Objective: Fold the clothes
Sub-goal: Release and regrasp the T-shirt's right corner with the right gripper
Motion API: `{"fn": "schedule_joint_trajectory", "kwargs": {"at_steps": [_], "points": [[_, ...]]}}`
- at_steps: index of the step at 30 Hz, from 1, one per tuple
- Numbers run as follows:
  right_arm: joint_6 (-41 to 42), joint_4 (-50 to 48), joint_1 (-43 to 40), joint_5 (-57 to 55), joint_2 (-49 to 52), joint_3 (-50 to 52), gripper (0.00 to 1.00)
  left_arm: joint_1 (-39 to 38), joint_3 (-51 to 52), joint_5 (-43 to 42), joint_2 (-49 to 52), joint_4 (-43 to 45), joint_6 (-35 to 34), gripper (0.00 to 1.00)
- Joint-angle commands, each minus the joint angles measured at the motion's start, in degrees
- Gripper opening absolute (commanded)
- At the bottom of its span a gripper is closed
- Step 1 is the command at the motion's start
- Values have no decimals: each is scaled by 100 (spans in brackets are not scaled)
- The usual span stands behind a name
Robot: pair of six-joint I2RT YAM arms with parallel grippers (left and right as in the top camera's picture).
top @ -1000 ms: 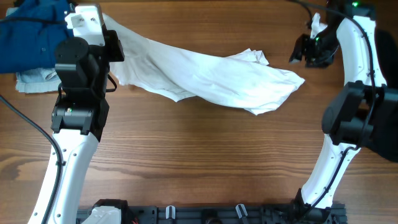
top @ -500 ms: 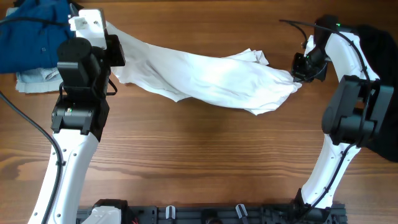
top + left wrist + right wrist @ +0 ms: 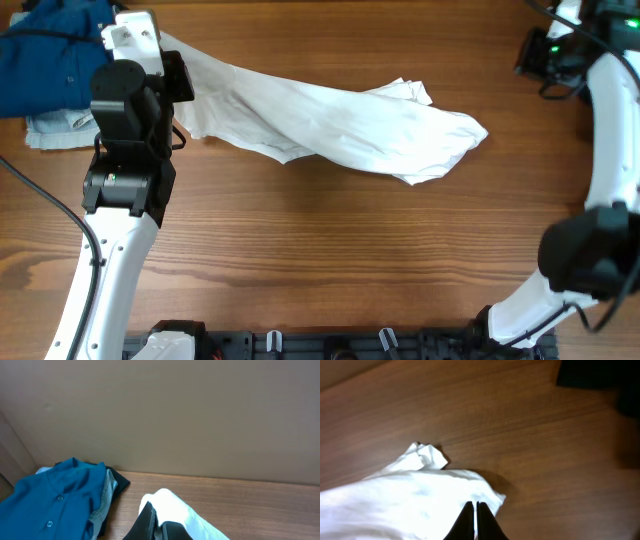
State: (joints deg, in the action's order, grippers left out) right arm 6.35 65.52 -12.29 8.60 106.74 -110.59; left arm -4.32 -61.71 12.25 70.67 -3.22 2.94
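A white garment (image 3: 340, 125) lies stretched across the table from upper left to right, its right end (image 3: 470, 130) bunched. My left gripper (image 3: 168, 52) is shut on the garment's left end, and in the left wrist view the cloth (image 3: 172, 507) bulges out over the pinching fingers (image 3: 150, 522). My right gripper (image 3: 528, 62) hovers at the far right, apart from the garment, shut with nothing in it. In the right wrist view its fingers (image 3: 467, 522) are pressed together above the garment's right end (image 3: 420, 497).
A blue button shirt (image 3: 50, 55) lies on a pale denim piece (image 3: 55, 130) at the far left, also seen as the blue shirt (image 3: 50, 500) from the left wrist. A dark cloth (image 3: 590, 375) lies at the table's far right.
The right gripper dipped to the garment's right end and shut, then rose and moved back to the right with nothing in it. The garment and left arm stayed almost still.
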Motion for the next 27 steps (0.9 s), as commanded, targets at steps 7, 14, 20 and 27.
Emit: {"fn": "schedule_joint_trajectory", "kwargs": {"at_steps": [7, 14, 20, 27], "points": [[485, 411, 15, 26, 149, 791, 81, 37, -24, 136, 26, -83, -17, 4], [1340, -745, 17, 24, 155, 2288, 77, 37, -24, 133, 26, -184, -17, 4], [1631, -2175, 22, 48, 162, 3486, 68, 37, -24, 133, 26, -219, -39, 4], [1661, -3265, 35, 328, 170, 4201, 55, 37, -24, 133, 26, -282, -39, 4]]}}
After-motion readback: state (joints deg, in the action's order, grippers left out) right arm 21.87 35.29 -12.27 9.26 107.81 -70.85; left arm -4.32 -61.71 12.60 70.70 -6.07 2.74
